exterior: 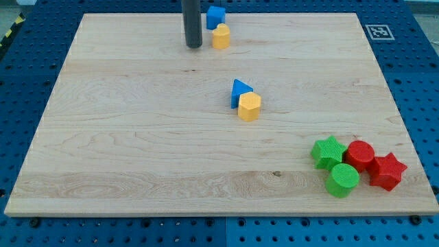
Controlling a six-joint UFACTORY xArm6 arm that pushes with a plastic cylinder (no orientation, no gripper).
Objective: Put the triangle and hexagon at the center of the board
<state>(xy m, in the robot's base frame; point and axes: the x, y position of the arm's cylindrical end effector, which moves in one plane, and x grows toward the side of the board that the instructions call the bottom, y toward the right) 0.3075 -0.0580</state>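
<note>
A blue triangle block [239, 91] and a yellow hexagon block [250, 107] sit touching each other near the middle of the wooden board [137, 137], the hexagon at the triangle's lower right. My tip [194, 46] rests near the view's top, well up and left of the pair. Just right of my tip stand a yellow block [221, 36] of rounded shape and a blue block [216, 16] behind it.
A cluster sits at the view's bottom right: a green star [328, 151], a red cylinder [360, 155], a red star [387, 171] and a green cylinder [341, 180]. A marker tag [378, 31] lies at the board's top right corner.
</note>
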